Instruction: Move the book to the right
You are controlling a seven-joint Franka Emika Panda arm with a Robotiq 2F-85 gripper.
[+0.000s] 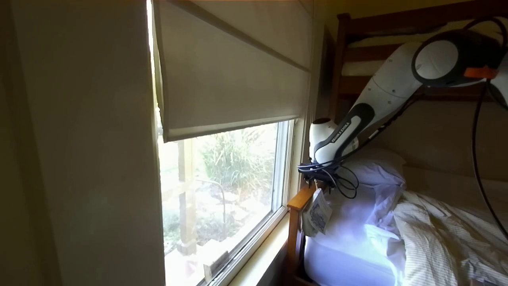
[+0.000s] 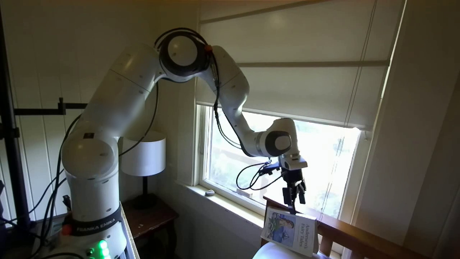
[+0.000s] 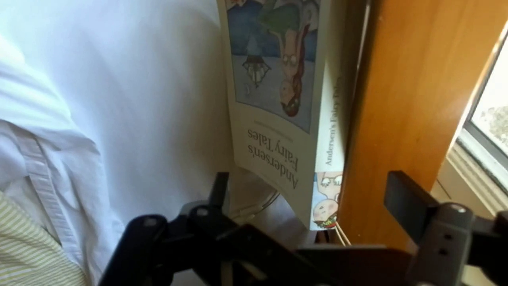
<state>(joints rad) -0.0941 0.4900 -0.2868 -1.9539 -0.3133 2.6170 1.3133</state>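
The book, a pale Andersen's Fairy Tales with a blue picture on its cover, shows in both exterior views (image 1: 320,212) (image 2: 287,230) and in the wrist view (image 3: 274,91). Its spine faces up, beside the wooden bed rail, and its cover faces the bed. The lower cover edges spread apart. My gripper (image 3: 315,198) is open, its fingers wide apart, with the spine end and part of the rail between them in that view. In the exterior views the gripper (image 1: 318,186) (image 2: 294,201) is just above the book's upper edge. Whether it touches the book I cannot tell.
The wooden bed rail (image 3: 401,119) runs along the book, with the window (image 1: 222,190) behind it. The white mattress (image 1: 341,250) and a striped blanket (image 1: 432,234) lie on the bed side. A thin pale cord (image 3: 342,234) shows near the spine end. A lamp (image 2: 143,154) stands farther off.
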